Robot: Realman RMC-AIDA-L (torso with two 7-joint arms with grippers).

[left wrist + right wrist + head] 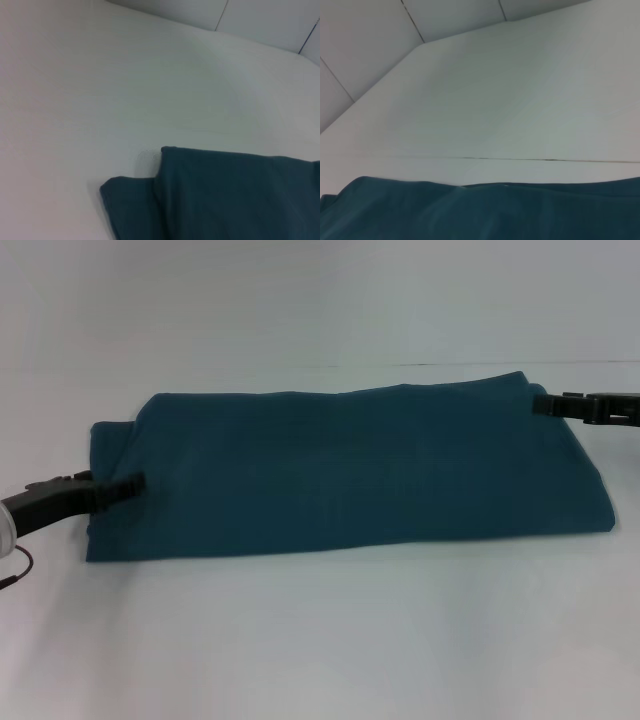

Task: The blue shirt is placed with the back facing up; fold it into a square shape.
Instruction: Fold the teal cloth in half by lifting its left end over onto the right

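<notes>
Your left tool [135, 483] and right tool [540, 403] are each at an end of the folded blue shirt [350, 470] on the bench [320, 640].

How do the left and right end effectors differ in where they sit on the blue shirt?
The left end effector reaches in at the blue shirt's left end, about halfway down that edge, tip lying over the cloth. The right end effector meets the shirt's far right corner, higher in the head view. Both are black and point inward.

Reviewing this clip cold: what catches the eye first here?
The blue shirt, already folded into a long band, lies across the middle of the white table. The left gripper is at the band's left end and the right gripper at its far right corner.
</notes>
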